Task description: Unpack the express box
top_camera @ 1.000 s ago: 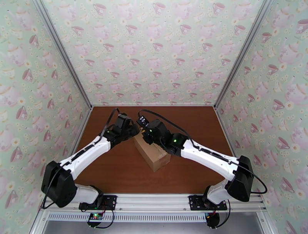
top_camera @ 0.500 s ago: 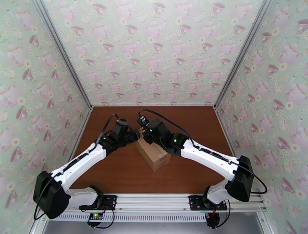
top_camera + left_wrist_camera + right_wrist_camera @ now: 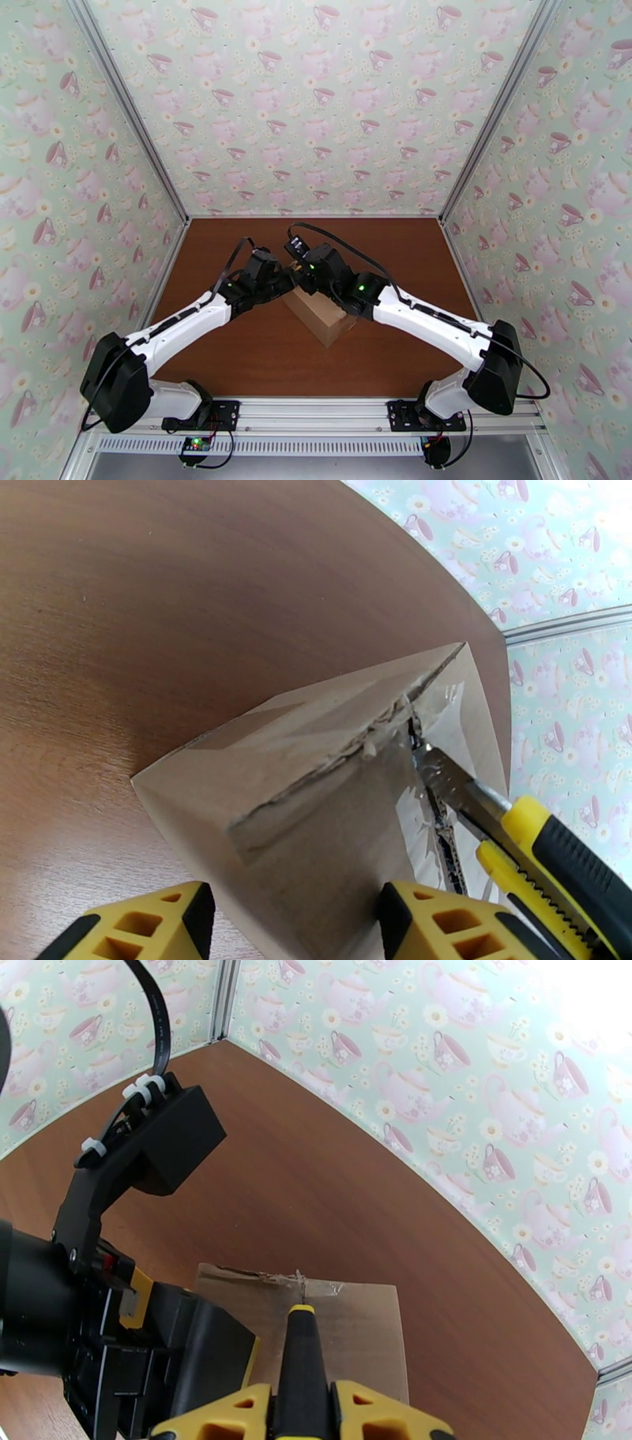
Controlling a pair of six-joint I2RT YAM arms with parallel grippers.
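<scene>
The left end effector point(image 3: 288, 922) is being reopened astride the express box point(image 3: 316, 796), while its taped seam point(image 3: 423, 725) is being slit by the knife point(image 3: 553, 851) clamped in the right end effector point(image 3: 304, 1414).

R gripper point(image 3: 300, 1411) clamps utility knife point(image 3: 302, 1355) over express box point(image 3: 359, 1327).
Yellow fingers point(image 3: 371, 1414) pinch the black handle; its yellow-tipped end meets box's far top edge, where tape & cardboard look torn. Box lies on brown desk point(image 3: 316, 1189), well apart from desk's far edge. L arm point(image 3: 87, 1331), black w/ camera block point(image 3: 170, 1141) & cable point(image 3: 154, 1027), is just beside box at view's left.
</scene>
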